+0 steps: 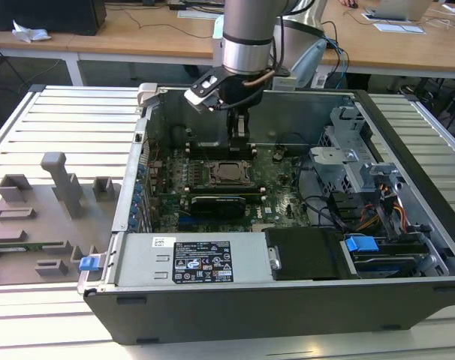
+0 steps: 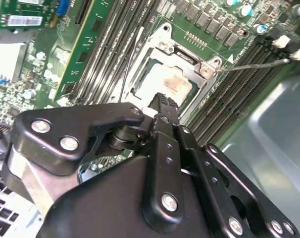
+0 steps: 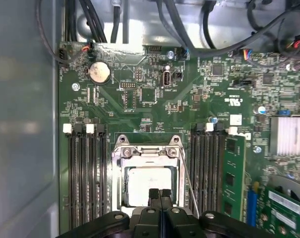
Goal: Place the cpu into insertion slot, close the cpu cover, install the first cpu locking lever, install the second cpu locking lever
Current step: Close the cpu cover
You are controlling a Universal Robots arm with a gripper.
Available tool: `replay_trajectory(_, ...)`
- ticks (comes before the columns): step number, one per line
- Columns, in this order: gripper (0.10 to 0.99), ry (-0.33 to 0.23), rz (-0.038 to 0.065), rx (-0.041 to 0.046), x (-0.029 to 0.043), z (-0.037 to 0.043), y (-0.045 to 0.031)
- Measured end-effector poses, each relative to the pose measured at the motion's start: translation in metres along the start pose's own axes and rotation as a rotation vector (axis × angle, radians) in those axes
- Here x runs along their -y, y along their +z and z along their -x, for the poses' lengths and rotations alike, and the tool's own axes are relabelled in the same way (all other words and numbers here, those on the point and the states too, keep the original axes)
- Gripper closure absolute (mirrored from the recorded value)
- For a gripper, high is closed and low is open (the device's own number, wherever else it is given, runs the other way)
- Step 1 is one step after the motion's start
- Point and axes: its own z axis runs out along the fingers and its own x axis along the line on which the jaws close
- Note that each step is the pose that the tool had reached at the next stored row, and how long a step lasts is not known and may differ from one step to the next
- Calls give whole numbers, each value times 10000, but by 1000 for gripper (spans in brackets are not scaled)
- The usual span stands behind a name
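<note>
"Two steps look done to me: the cpu (image 3: 147, 181) lies flat in the slot (image 3: 117, 173), and its pale square top shows through the cover (image 3: 150, 152), which seems to be down around it."

"So the levers are in hand?"

"Not yet. One thin wire lever (image 3: 188, 181) runs slanted beside the slot, apparently not hooked."

"And the gripper (image 3: 160, 194)?"

"Its fingers (image 3: 153, 195) are pressed together with nothing between them. The tips are well above the cpu, clear of it."

"What does the lever call for?"

"Catching that thin wire with closed tips and pushing it down under its catch, without scraping the board (image 3: 140, 99)."
</note>
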Motion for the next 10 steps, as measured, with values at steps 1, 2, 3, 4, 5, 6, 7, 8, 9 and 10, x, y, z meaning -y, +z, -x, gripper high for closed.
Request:
replay_trajectory(1,980,0,0,0,1,3,-25)
replay_trajectory(2,980,0,-1,1,1,5,-51)
replay_trajectory(3,980,0,0,1,2,10,-96)
replay_trajectory(4,980,0,-1,1,3,13,-120)
replay_trajectory(5,980,0,0,0,4,16,-157)
replay_trajectory(6,980,0,0,0,4,21,-203)
replay_trajectory(7,980,0,0,0,5,25,-238)
replay_trajectory(8,980,0,0,0,6,28,-269)
replay_trajectory(9,980,-1,0,1,7,31,-293)
replay_trajectory(10,980,0,0,0,7,33,-312)
